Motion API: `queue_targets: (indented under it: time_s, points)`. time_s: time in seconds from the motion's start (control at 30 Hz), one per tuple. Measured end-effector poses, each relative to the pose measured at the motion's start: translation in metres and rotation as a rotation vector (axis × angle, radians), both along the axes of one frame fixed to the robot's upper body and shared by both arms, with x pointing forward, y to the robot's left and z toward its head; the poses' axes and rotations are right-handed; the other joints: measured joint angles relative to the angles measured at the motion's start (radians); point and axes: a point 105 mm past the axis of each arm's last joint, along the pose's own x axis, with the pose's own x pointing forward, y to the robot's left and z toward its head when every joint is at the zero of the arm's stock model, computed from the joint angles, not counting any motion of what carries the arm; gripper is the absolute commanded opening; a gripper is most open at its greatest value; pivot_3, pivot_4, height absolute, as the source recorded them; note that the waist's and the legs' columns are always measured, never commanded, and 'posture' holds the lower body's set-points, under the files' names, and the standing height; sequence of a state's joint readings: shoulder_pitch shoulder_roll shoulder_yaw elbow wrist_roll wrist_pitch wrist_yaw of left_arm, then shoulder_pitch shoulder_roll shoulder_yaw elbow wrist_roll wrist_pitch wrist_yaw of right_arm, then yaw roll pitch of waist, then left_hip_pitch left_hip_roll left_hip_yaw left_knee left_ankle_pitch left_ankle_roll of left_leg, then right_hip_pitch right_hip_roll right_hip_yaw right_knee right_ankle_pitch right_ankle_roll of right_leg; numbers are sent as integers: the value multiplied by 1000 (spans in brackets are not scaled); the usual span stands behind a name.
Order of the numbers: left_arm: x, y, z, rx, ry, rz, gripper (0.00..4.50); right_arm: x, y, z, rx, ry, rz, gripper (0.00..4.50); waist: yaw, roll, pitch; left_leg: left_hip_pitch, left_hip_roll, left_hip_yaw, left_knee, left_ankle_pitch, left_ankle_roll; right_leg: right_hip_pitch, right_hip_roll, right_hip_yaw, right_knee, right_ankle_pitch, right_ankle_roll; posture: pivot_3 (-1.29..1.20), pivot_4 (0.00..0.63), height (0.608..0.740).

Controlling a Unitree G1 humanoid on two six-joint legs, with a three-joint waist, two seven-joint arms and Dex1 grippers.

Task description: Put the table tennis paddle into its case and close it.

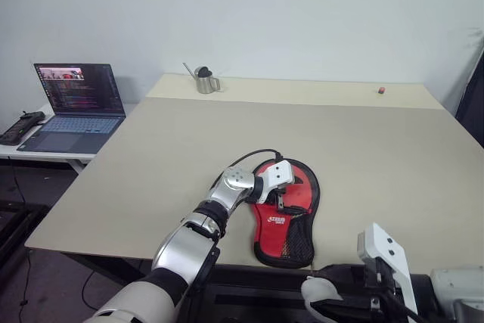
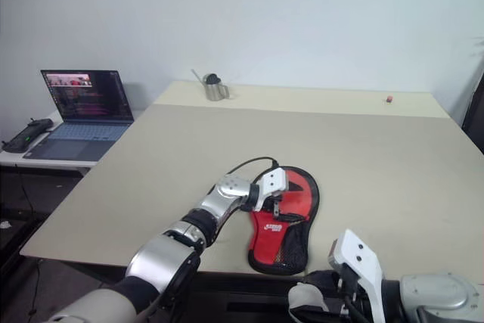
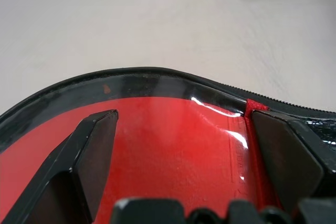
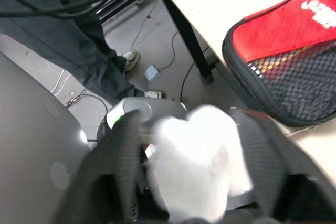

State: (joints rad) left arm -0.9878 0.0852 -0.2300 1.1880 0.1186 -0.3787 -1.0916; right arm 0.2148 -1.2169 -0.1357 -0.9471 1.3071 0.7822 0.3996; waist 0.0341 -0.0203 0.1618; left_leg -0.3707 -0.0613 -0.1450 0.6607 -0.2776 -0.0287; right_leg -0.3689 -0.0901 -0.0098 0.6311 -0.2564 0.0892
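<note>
Case (image 1: 286,213) lies red side up; my left gripper (image 3: 178,145) hangs spread over it (grasping nothing). Right gripper's (image 1: 344,300) state: can't tell. Closing seems ongoing; next, back away from zip.

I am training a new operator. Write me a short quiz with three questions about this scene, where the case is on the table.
1. True or false: the case lies on the table with its red side and mesh pocket up.
2. What stands at the table's far edge? A) a metal can B) a bowl C) a book
3. Fill in: the left claw is over the round end of the case, and its fingers are ___ (open or shut).

Key: 1 true; 2 A; 3 open.
</note>
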Motion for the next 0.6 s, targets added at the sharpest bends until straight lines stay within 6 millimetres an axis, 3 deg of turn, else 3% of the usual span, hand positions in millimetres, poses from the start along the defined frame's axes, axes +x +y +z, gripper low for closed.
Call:
queue_targets:
  time_s: [0.03,0.17,0.4,0.6]
  points:
    - [0,1,0,-4,0,4,4384,4,-1,3,1,-17,7,4434,-4,0,0,0,0,0,0,0,0,0,0,0,0,0,0,0,150,740]
    - [1,8,0,-32,-2,27,4384,25,-2,17,25,-93,13,4473,-10,0,0,0,0,-1,0,0,0,0,0,0,0,0,0,0,150,740]
    - [0,25,2,-110,4,74,4384,92,-15,34,99,-265,-130,4473,-27,2,0,1,2,-1,-3,0,0,-3,1,2,0,1,-1,0,150,740]
    - [-10,64,4,-120,11,108,4384,132,-17,30,162,-359,-192,4473,-55,3,1,6,1,5,-16,0,0,-8,2,9,0,3,-7,0,150,740]
